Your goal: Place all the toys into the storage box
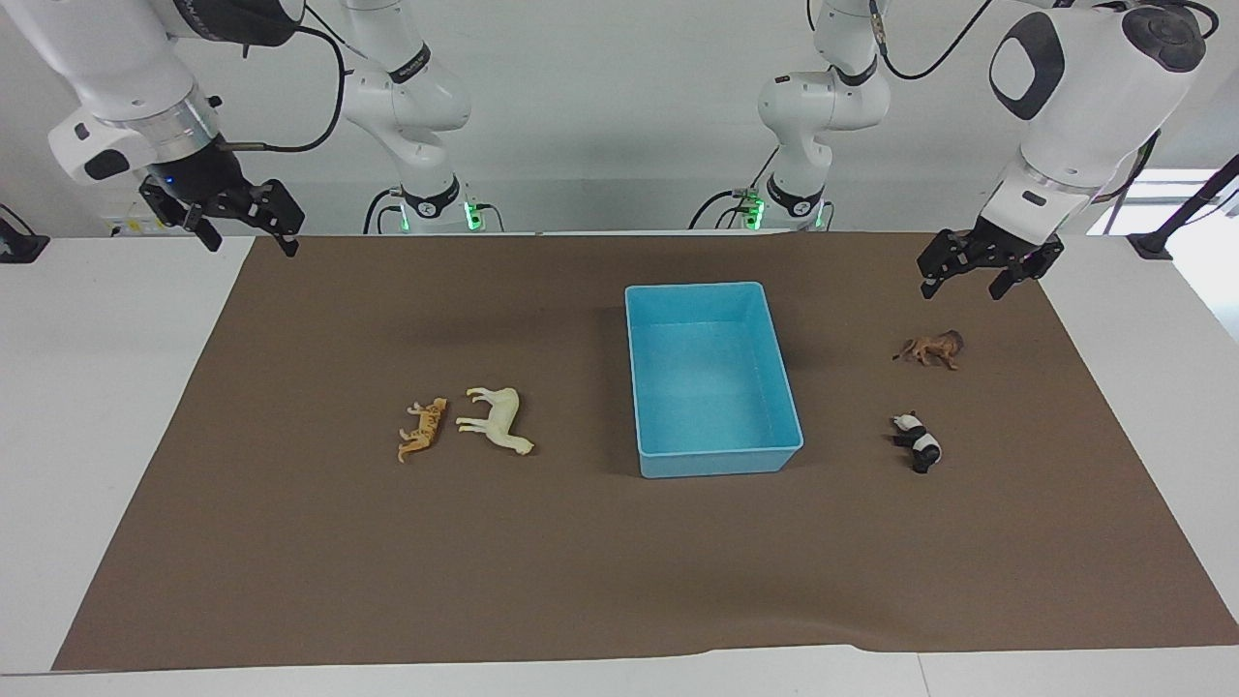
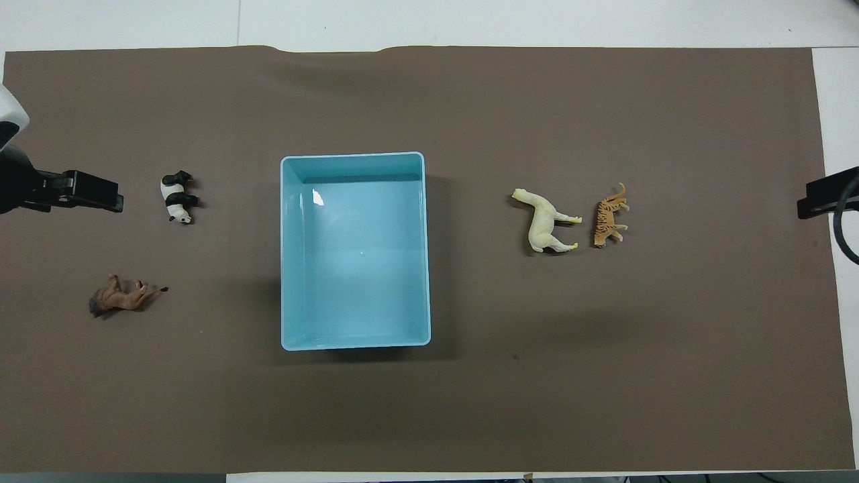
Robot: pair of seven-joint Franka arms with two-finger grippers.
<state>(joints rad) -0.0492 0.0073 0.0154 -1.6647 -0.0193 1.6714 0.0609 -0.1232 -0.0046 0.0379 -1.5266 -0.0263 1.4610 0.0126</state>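
The light blue storage box (image 1: 716,461) stands empty in the middle of the brown mat; it also shows in the overhead view (image 2: 286,255). The cream-white horse (image 1: 498,418) and the orange tiger-like cat (image 1: 423,428) lie side by side toward the right arm's end. The brown lion (image 1: 934,348) lies toward the left arm's end, with the panda (image 1: 920,440) farther from the robots. My left gripper (image 1: 963,288) hangs open and empty over the mat, apart from the lion. My right gripper (image 1: 251,247) hangs open and empty over the mat's edge at its own end.
The brown mat (image 1: 619,561) covers most of the white table (image 1: 97,407). Bare mat lies between the box and each pair of toys. The overhead view shows one finger (image 2: 94,191) of the left gripper beside the panda (image 2: 176,196).
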